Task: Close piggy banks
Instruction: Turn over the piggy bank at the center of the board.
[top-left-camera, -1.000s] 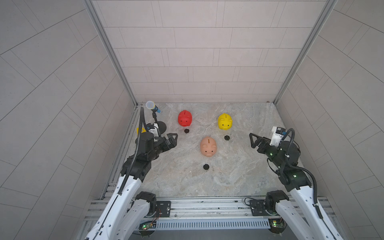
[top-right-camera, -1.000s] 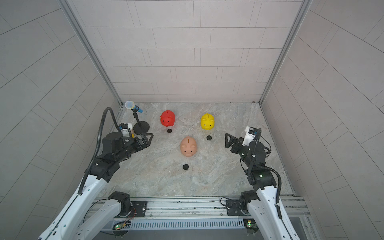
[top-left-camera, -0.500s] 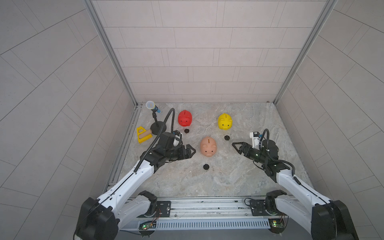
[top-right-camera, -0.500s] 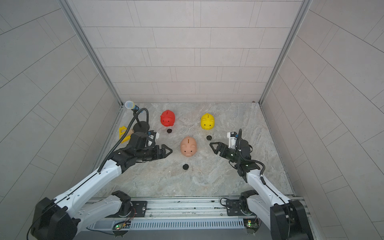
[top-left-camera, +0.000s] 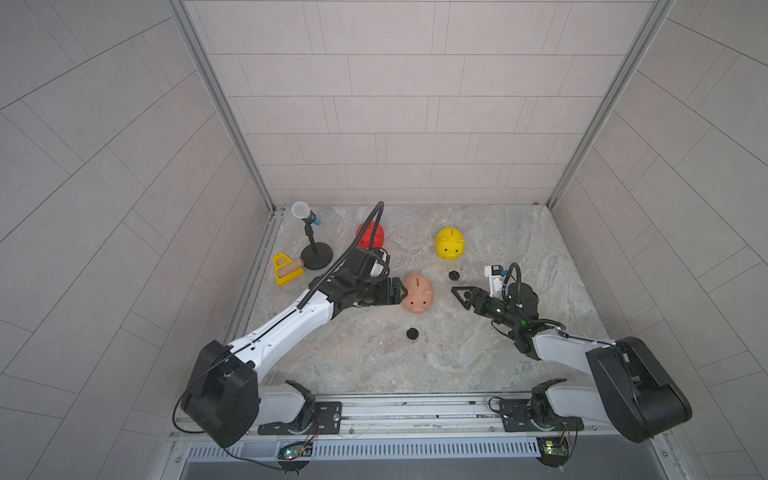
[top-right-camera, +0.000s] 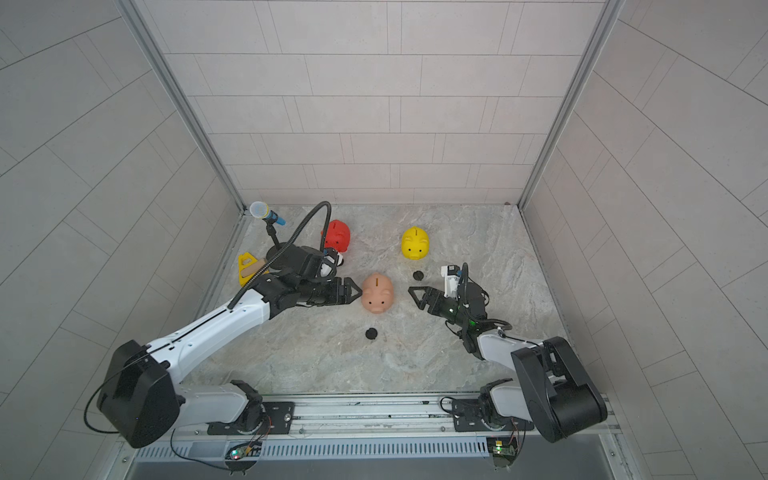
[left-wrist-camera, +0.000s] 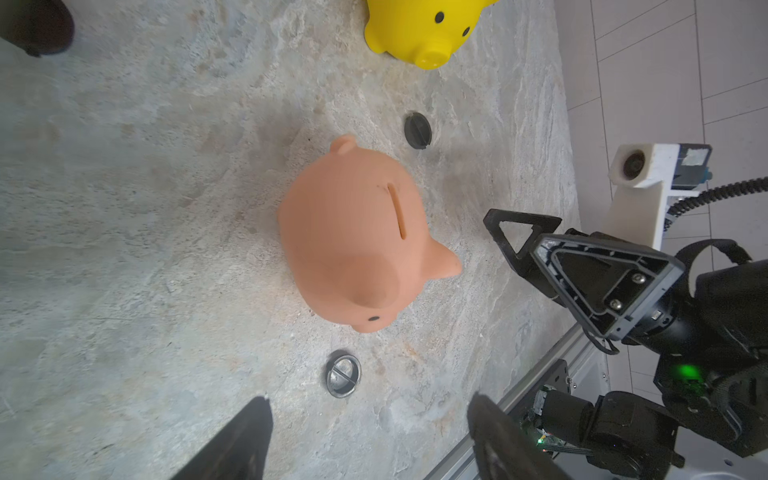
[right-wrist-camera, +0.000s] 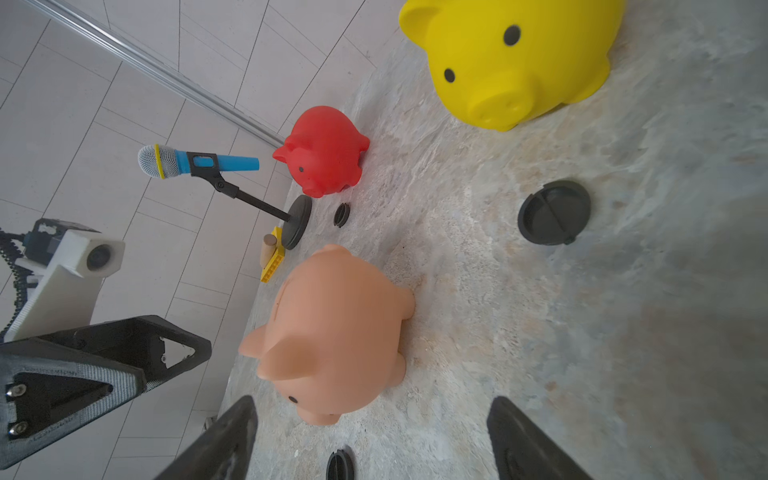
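Both arms have reached inward over the last second and now flank the pink pig (top-left-camera: 417, 293), while pigs and plugs lie where they did. The left end effector (top-left-camera: 400, 292) sits just beside the pink pig's flank; the right wrist view shows a thin gap between them. Its fingers stand spread, with nothing between them. The right end effector (top-left-camera: 460, 296) is also spread and empty, near the pig's other side but clearly apart from it.

Three pigs stand on the surface (top-left-camera: 519, 249): the pink one in the middle, the red (top-right-camera: 337, 235) and the yellow (top-left-camera: 449, 243) farther back. The red is partly behind the left arm's cable.

Three black plugs lie loose, none fitted. One (top-left-camera: 454, 275) is between the yellow and pink pigs. One (top-left-camera: 412, 333) is in front of the pink pig. The third (right-wrist-camera: 341, 215) is by the red pig, seen only from the right wrist. One toy microphone (top-left-camera: 305, 212) on a stand and one yellow triangular toy (top-left-camera: 284, 270) sit at the left edge.

All three pigs are upright on their feet, so their bellies and insides are hidden. The pink pig is smooth and rounded, with its snout toward the robot's base and its coin slot (left-wrist-camera: 397, 210) on top.
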